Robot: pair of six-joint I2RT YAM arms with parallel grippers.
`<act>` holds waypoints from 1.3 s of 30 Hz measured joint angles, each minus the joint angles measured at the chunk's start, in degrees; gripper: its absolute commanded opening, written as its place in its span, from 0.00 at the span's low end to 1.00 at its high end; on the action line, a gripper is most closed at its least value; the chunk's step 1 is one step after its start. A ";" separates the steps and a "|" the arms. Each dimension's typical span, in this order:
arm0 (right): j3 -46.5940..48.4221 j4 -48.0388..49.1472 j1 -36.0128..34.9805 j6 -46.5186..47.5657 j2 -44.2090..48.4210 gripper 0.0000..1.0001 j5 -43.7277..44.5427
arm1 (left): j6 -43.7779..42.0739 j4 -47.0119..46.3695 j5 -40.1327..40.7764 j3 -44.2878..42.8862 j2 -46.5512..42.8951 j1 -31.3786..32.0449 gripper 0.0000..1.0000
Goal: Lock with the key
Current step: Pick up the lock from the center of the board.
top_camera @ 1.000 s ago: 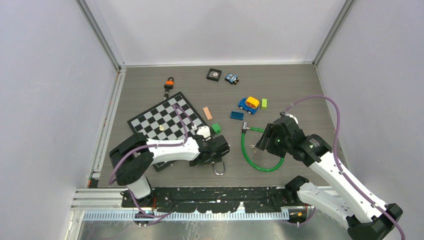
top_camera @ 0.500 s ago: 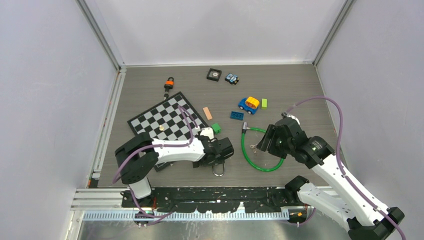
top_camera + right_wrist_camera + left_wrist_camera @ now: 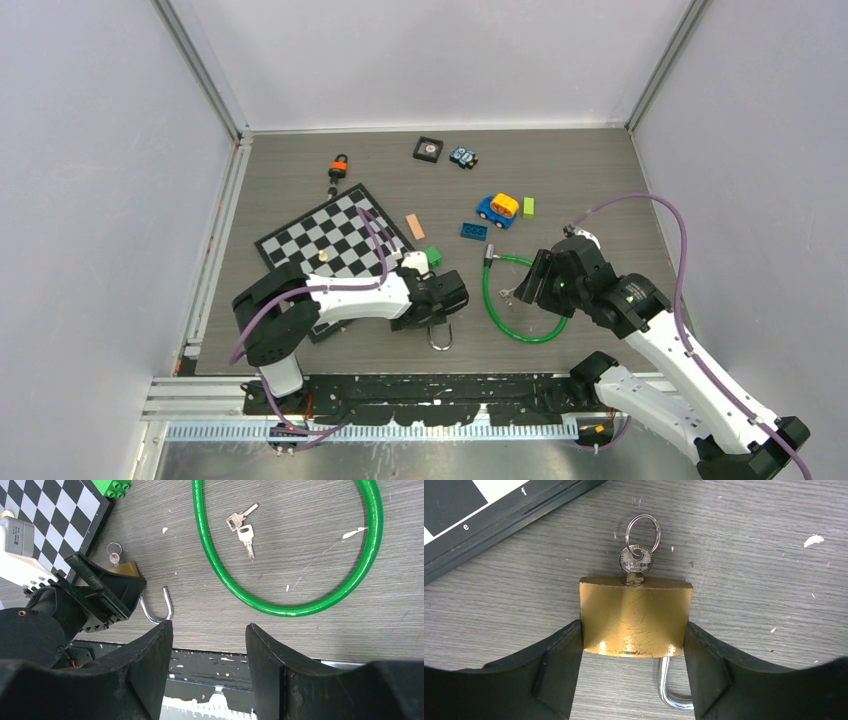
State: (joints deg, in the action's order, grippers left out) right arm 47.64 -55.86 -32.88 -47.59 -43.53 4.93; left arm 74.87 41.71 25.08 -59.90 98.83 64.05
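Closely, left jaws clamp padlock, chessboard beside.

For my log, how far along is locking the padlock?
Done: the key sits in the padlock, clamped by the left gripper. In hand: the open right gripper hovers apart from it. Left: press the shackle, which looks open, shut and turn the key.

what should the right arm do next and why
Probably bring the open right gripper across to the padlock. The left gripper clamps its brass body, the key sits in the keyhole, and the shackle looks open, so the free arm seems needed to close it and turn the key.
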 measured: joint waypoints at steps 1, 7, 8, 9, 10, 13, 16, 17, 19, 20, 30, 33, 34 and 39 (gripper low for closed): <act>0.00 0.00 0.00 0.15 0.00 0.60 0.00 | -0.11 -0.02 -0.02 0.00 0.00 0.00 0.46; 0.00 0.00 0.00 0.50 0.00 0.60 0.07 | -2.64 -0.85 0.20 0.28 -0.37 0.09 0.00; -0.04 0.04 0.00 0.48 0.02 0.60 0.07 | -3.28 -1.07 0.35 0.42 -0.52 0.09 0.00; -0.13 0.07 0.00 0.48 0.04 0.60 0.04 | -3.87 -1.16 0.46 0.59 -0.72 0.09 0.00; -0.33 0.11 0.00 0.48 0.11 0.60 0.04 | -4.59 -1.16 0.55 0.76 -0.98 0.09 0.00; -0.79 0.07 0.00 0.66 0.22 0.60 0.02 | -7.52 -0.96 0.90 1.84 -2.95 0.09 0.00; -0.79 0.22 0.00 1.44 0.92 0.60 -0.22 | -10.95 -1.97 0.76 3.10 -7.10 0.09 0.00; -0.79 0.37 0.00 1.68 1.31 0.60 -0.42 | -11.89 -2.40 0.72 3.43 -8.57 0.09 0.00; -1.11 1.77 0.00 2.25 2.71 0.60 -1.49 | -14.25 -3.98 0.42 4.26 -12.44 0.09 0.00; -1.53 2.84 0.00 2.45 3.63 0.60 -2.36 | -15.47 -4.94 0.22 4.59 -14.49 0.07 0.00; -8.79 19.63 0.00 2.12 10.84 0.60 -14.38 | -29.16 -15.82 -8.17 7.50 -26.12 0.07 0.00; -10.54 24.83 0.00 1.40 12.66 0.59 -16.96 | -33.24 -19.32 -12.52 9.86 -28.41 0.07 0.00; -11.08 26.51 0.00 1.09 13.20 0.58 -17.75 | -34.53 -20.17 -13.90 10.58 -29.00 0.07 0.00; -11.45 31.82 0.00 0.24 12.41 0.55 -20.79 | -38.05 -22.84 -17.99 12.41 -29.99 0.09 0.00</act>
State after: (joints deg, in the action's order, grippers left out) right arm 36.18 -24.03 -32.88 -47.35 -31.11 -15.86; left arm 36.82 18.87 7.09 -47.48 68.84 64.14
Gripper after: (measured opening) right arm 0.565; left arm 0.649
